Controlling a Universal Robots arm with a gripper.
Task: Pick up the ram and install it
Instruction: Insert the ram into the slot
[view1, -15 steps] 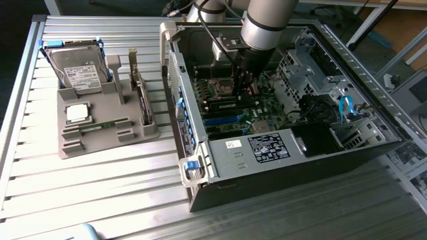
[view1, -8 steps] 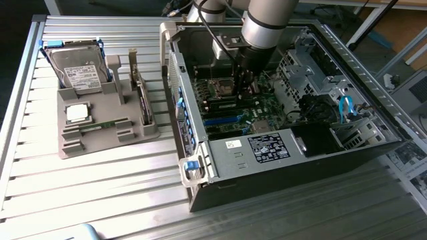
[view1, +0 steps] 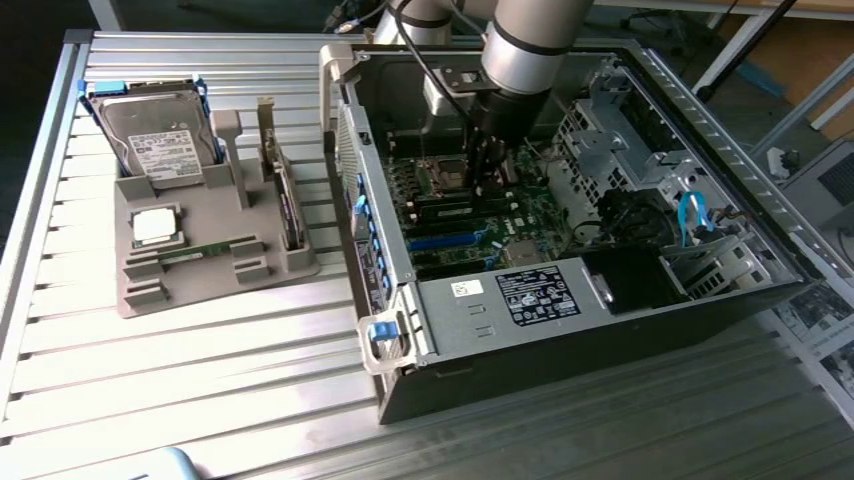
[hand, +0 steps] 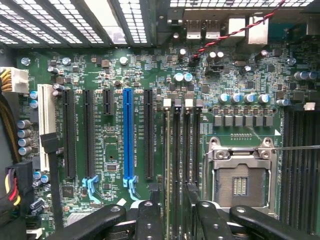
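End effector (view1: 483, 165) hangs inside the case (view1: 561, 330), upper middle of the exterior view, its fingers (hand: 150, 212) partly open over the slots (hand: 181, 145). One ram (view1: 200, 252) lies in the grey tray (view1: 154, 292), left. The arm hides the slots there.

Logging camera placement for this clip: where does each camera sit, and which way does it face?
Exterior view: off the arm, high, looking down at the open computer case, the parts stand and the arm reaching inside.
Wrist view: on the wrist, facing the motherboard; the open gripper straddles the memory slots.
Shared: motherboard, empty processor socket, gripper.
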